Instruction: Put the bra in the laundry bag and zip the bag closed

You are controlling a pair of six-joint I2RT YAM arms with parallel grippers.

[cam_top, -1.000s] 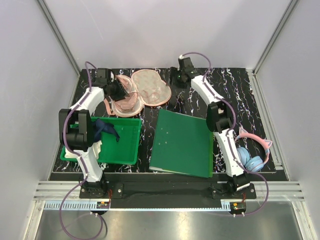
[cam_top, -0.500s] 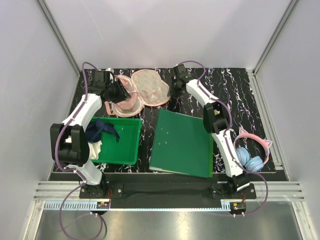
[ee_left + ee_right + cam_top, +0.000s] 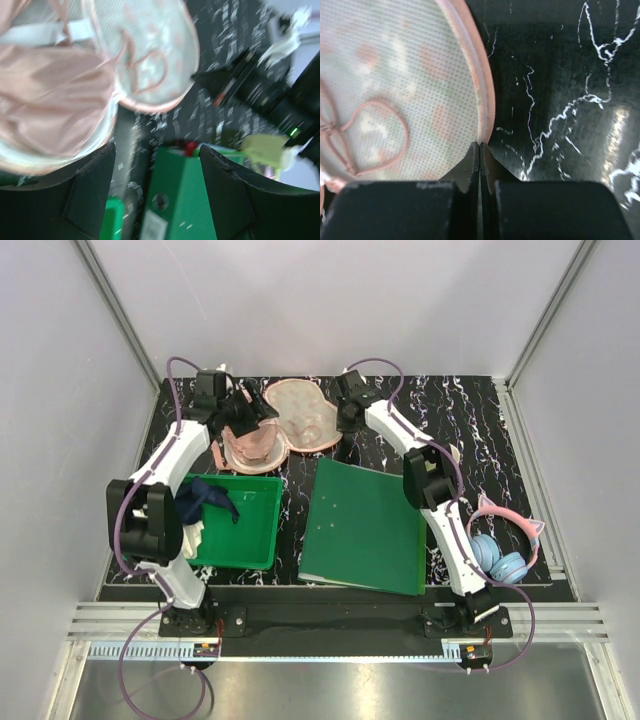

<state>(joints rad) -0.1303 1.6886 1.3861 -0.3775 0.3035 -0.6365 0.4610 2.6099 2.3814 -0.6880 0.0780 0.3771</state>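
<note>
Laundry bag (image 3: 395, 75) rim edge: right gripper (image 3: 480, 147) closed there; left gripper (image 3: 155, 152) spread.

even bright light; left wrist view blurred, right wrist view sharp.

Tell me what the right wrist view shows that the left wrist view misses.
Only right wrist: a close view of the right gripper shut, pinching the laundry bag at its rim. Only left wrist: the left gripper open, the bra with its satin cup lying in the bag's other half, and the green folder. Both: the right gripper at the bag's rim, the bag's mesh half with a pink strap looped on it, and the black marbled table.
</note>
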